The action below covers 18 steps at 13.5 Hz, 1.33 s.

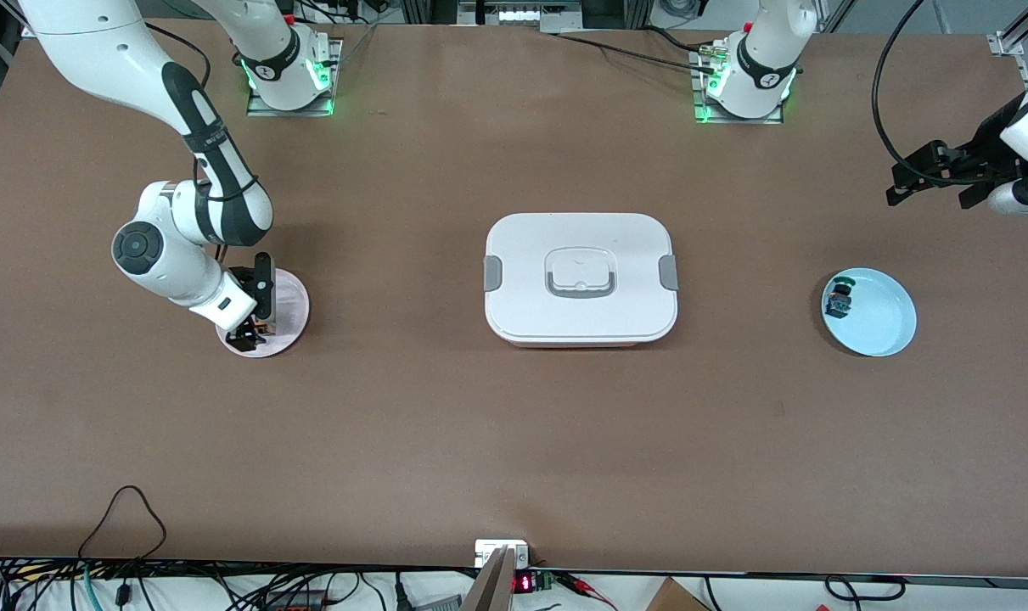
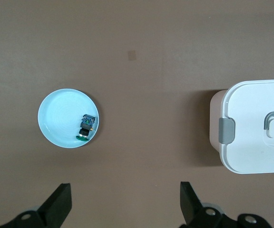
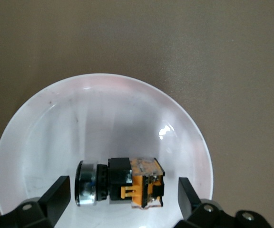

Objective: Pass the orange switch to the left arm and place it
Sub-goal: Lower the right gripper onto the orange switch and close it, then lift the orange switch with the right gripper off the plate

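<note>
While the right gripper (image 1: 250, 327) sits low over the pink plate (image 1: 291, 299) toward the right arm's end of the table (image 1: 514, 441), its fingers (image 3: 56, 194) are spread wide on either side of the orange switch (image 3: 122, 183), not gripping it. Switch lies on its side in the plate. White box (image 1: 581, 278) is mid-table, lid on. Blue plate (image 1: 883, 318) toward the left arm's end holds the green-and-blue switch (image 1: 839, 297) by its rim. Left gripper (image 1: 929, 174) waits in the air over that end's table edge, jaws wide apart, holding nothing.
</note>
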Available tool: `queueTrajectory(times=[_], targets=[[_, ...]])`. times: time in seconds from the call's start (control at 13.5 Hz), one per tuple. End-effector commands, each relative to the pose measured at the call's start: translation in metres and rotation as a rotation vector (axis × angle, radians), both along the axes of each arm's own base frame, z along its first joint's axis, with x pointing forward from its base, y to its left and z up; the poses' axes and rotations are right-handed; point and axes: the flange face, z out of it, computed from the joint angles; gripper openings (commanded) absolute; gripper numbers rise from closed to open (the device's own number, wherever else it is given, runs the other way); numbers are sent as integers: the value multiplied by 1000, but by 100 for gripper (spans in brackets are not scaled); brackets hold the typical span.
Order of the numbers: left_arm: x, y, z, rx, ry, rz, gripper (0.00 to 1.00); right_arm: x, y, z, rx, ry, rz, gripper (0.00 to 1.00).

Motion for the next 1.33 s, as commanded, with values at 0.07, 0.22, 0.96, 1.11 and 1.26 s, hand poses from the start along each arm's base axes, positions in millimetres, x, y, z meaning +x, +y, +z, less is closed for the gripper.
queueTrajectory(times=[0.07, 0.22, 0.96, 1.11, 1.26], targets=[[1, 4, 4, 19, -2, -12, 100, -5, 1, -5, 12, -23, 14, 37], [1, 4, 4, 20, -2, -12, 100, -1, 3, 14, 14, -40, 31, 8], [2, 4, 3, 20, -3, -14, 100, 2, -29, 353, 18, 130, -43, 0], [2, 4, 3, 20, -3, -14, 100, -11, -31, 377, 18, 120, -43, 0], [2, 4, 3, 20, -3, -14, 100, -13, -33, 380, 13, 118, -43, 0]])
